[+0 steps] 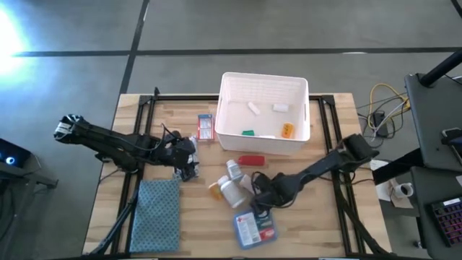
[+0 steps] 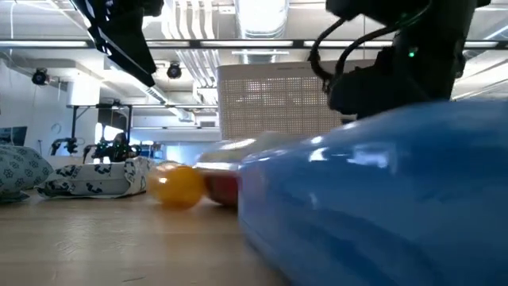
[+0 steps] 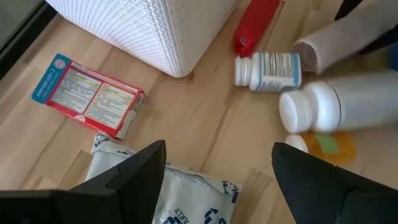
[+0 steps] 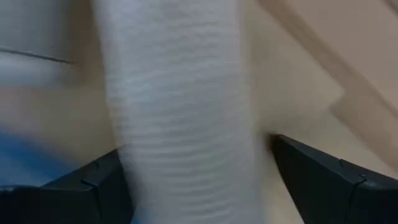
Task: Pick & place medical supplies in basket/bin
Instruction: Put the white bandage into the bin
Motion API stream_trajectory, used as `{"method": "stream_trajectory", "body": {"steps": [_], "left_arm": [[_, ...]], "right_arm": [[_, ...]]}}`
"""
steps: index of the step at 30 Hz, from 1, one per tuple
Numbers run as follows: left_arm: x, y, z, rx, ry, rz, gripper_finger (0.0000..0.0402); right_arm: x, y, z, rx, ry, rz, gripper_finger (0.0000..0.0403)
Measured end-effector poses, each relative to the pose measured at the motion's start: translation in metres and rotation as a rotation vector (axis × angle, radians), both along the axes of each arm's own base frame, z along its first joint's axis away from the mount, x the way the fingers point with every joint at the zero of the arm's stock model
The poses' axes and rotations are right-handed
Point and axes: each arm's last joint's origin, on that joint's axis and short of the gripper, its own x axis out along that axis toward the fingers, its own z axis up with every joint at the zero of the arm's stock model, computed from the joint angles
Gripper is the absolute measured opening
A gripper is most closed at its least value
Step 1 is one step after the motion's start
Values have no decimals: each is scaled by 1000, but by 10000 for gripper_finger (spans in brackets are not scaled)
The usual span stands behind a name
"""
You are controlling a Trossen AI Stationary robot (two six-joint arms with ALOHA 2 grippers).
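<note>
The white bin (image 1: pixel 263 137) stands at the table's far middle with several small items inside. On the table near it lie a red-white box (image 3: pixel 87 93), a red tube (image 1: pixel 250 160), a small white bottle (image 3: pixel 267 70), a large white bottle (image 3: pixel 348 106), an orange vial (image 2: pixel 176 184), a white gauze roll (image 4: pixel 180 112) and a blue packet (image 1: pixel 254 226). My left gripper (image 3: pixel 217 168) is open above a white printed packet (image 3: pixel 186 193), left of the bottles. My right gripper (image 4: pixel 199 180) is open, its fingers on either side of the gauze roll. My right gripper has the white gauze roll's side (image 4: pixel 143 155) right beside one finger (image 4: pixel 93 186); whether they touch, I cannot tell. The other finger (image 4: pixel 329 180) stands apart from the roll. The fingers lie across the roll, which rests on the table.
A blue-grey folded cloth (image 1: pixel 157 214) lies at the near left of the table. Dark frame rails (image 1: pixel 141 115) run along both sides of the table. The bottles and the vial are crowded between the two grippers. In the low view the blue packet (image 2: pixel 381 199) fills the foreground.
</note>
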Motion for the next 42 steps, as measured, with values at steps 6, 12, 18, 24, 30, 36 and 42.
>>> {"method": "stream_trajectory", "body": {"steps": [6,12,18,24,30,36,42], "left_arm": [[0,-1,0,-2,0,-3,271],[0,-1,0,2,0,-2,271],[-2,-1,-3,11,26,-2,271],[-7,1,-12,5,82,26,271],[-13,-1,-15,-37,133,69,271],[-31,-6,-22,-125,282,153,271],[-38,-26,-23,-226,295,143,271]], "right_arm": [[-2,-9,7,-7,12,-81,307],[-7,-19,35,-28,-37,-78,191],[-10,-21,112,14,-272,26,72],[-30,-43,214,-218,-660,-75,57],[-45,-104,253,-501,-706,-285,110],[-51,-165,251,-481,-542,-346,200],[-50,-191,242,-434,-468,-353,271]]}}
